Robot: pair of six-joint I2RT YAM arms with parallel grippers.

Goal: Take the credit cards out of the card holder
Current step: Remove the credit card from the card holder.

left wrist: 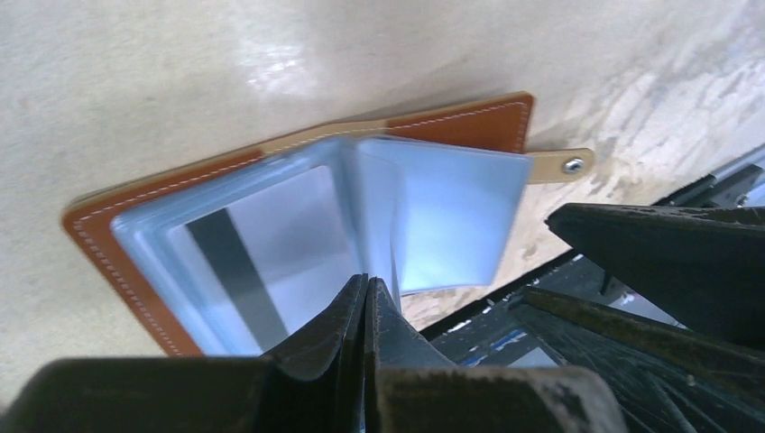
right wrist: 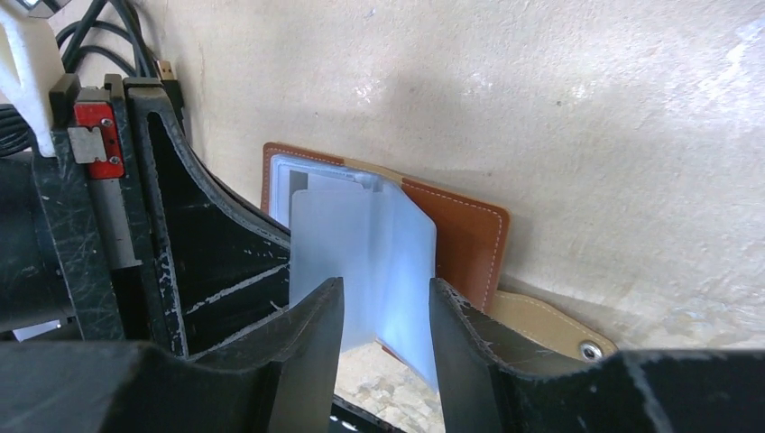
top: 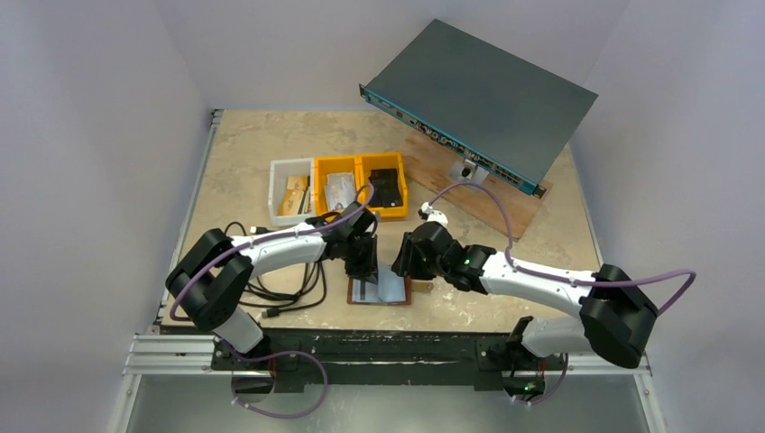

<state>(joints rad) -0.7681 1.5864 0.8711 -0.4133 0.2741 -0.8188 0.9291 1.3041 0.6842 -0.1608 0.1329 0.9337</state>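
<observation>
Extraction step. L gripper [left wrist: 365, 302] jaws shut, pressing on card holder's [left wrist: 451, 126] near edge. R gripper [right wrist: 386, 302] jaws part-open astride holder's raised clear sleeve [right wrist: 361, 239]. Next, prob: pinch striped credit card [left wrist: 230, 271] in holder's left pocket, slide out.

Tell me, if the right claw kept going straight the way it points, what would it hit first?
Most likely the clear pocket leaf of the card holder: it stands up between the open fingers of the right gripper, with the table just behind. Depth is hard to judge.
</observation>
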